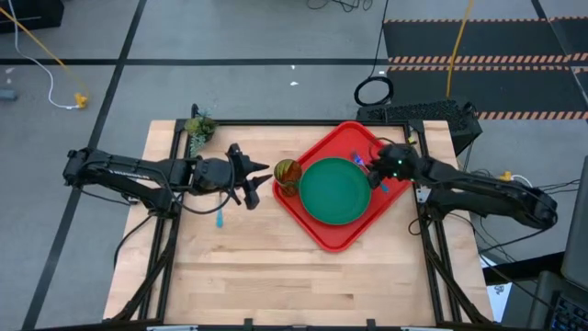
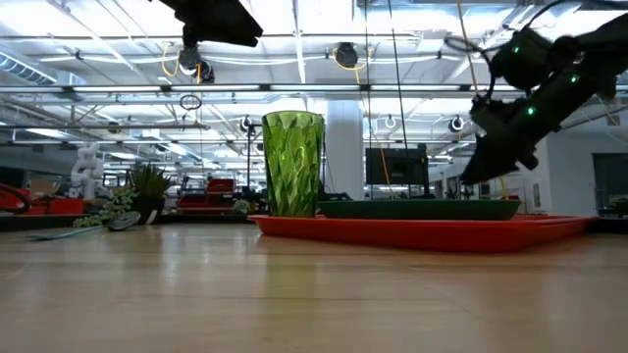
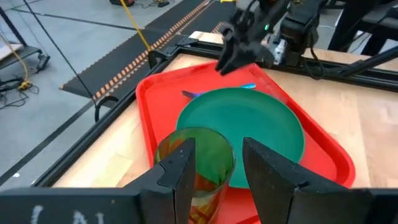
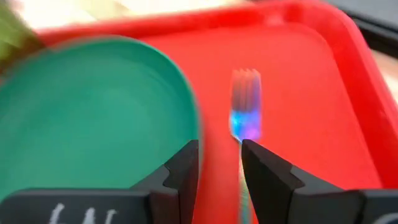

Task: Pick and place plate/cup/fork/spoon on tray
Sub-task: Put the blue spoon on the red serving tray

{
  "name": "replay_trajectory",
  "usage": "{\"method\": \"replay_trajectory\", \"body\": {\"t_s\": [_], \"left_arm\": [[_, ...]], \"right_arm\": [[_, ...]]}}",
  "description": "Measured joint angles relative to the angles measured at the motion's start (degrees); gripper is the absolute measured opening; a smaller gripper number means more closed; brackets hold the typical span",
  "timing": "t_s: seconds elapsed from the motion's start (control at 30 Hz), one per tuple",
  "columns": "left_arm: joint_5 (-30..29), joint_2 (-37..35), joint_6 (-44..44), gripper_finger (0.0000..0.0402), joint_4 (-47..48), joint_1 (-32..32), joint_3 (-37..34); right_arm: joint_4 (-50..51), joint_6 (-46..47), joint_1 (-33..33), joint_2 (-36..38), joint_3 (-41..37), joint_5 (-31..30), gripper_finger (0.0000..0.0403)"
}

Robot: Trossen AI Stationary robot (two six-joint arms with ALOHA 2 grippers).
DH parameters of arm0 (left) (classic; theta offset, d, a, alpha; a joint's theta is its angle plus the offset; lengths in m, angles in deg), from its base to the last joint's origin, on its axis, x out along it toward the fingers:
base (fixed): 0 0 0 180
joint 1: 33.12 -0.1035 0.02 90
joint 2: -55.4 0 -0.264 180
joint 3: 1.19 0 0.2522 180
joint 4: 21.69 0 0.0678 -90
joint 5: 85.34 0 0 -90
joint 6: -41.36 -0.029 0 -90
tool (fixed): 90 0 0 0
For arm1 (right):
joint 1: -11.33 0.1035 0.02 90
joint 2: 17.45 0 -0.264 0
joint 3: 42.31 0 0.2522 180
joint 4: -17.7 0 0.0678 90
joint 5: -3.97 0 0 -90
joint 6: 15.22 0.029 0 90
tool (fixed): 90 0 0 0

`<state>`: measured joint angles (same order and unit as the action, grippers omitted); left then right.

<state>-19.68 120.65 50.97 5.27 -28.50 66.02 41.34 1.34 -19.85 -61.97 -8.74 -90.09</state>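
Hovering above the right side of the tray [image 1: 317,234], the right gripper [image 4: 219,163] is standing released over the fork [image 4: 246,106], which is lying beside the plate [image 1: 336,189]. The left gripper [image 3: 216,163] is open well above and left of the cup [image 1: 287,173]. The spoon [image 1: 220,218] is lying on the tabletop [image 1: 276,276].

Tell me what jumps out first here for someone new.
The red tray right of table centre, with the green plate filling its middle. The cup stands on the tray's left corner, the left gripper open well above and left of it. The right gripper hangs open over the fork on the tray beside the plate.
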Motion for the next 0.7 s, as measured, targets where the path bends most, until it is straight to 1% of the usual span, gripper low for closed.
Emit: {"method": "replay_trajectory", "body": {"t_s": [0.13, 0.27, 0.4, 0.5, 0.7], "left_arm": [[-0.97, -0.02, 2.62, 0.0136, 3.41, 0.00, 0.00], [-3.86, -0.11, 8.13, 0.0136, 11.95, -0.07, 0.00], [-8.65, -0.52, 20.72, 0.0136, 24.28, -0.93, 0.02], [-8.77, -0.42, 30.54, 0.0136, 33.21, -1.98, 0.02], [-8.15, 3.31, 49.64, 0.0136, 50.42, -1.49, 0.07]], "right_arm": [[0.47, 1.99, 3.73, 3.60, 2.71, 1.36, 0.0116], [0.67, 3.30, 8.96, 4.90, 5.34, 1.16, 0.0116], [0.63, 3.77, 13.37, 4.86, 7.25, -1.24, 0.0116], [0.41, 3.80, 15.53, 4.88, 8.01, -3.76, 0.0116], [-3.28, 3.80, 17.39, 4.04, 8.12, -4.93, 0.0116]]}}
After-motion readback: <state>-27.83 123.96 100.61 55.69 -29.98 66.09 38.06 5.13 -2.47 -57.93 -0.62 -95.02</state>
